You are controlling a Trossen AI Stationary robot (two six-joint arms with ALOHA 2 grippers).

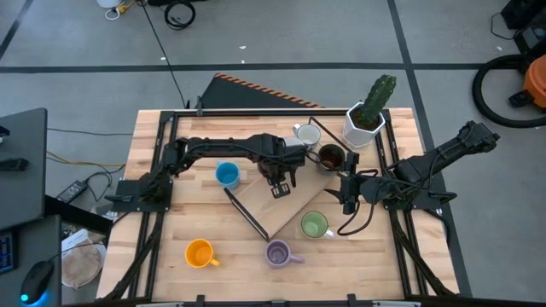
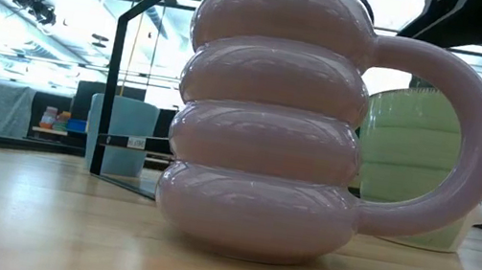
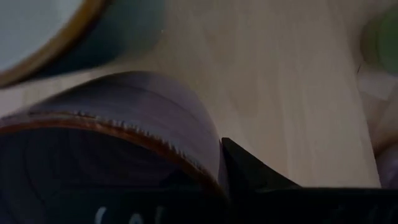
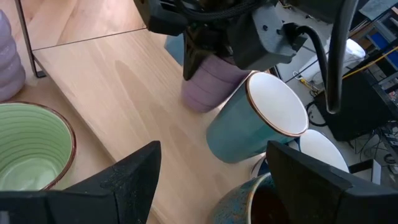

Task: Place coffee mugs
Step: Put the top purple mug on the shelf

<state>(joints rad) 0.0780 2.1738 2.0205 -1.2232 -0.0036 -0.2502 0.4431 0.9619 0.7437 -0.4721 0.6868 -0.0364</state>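
My left gripper (image 1: pixel 281 181) reaches to the table's middle and is shut on a lilac ribbed mug (image 4: pixel 208 84), which the gripper hides in the high view. Beside it stand a grey-blue mug with a white inside (image 4: pixel 258 121) and a dark brown mug (image 1: pixel 331 157). My right gripper (image 4: pixel 211 180) is open and hovers between the dark brown mug and the green mug (image 1: pixel 315 224), touching nothing. A blue mug (image 1: pixel 227 175), an orange mug (image 1: pixel 199 253) and a second lilac mug (image 1: pixel 279 253) stand upright on the table. My left gripper comes at the lilac mug from above, pointing down, and holds it at the rim (image 3: pixel 186 155). One finger (image 3: pixel 249 177) lies against the outside of the wall; the other is lost in the dark inside. The mug hangs upright below the gripper, its base close to the wooden board.
A white faceted pot with a cactus (image 1: pixel 367 119) stands at the far right. A thin black frame (image 2: pixel 113 86) and a wooden board (image 1: pixel 281 209) lie mid-table. Black rails (image 1: pixel 158 213) run along both sides. Bare wood shows between the orange mug and the blue mug.
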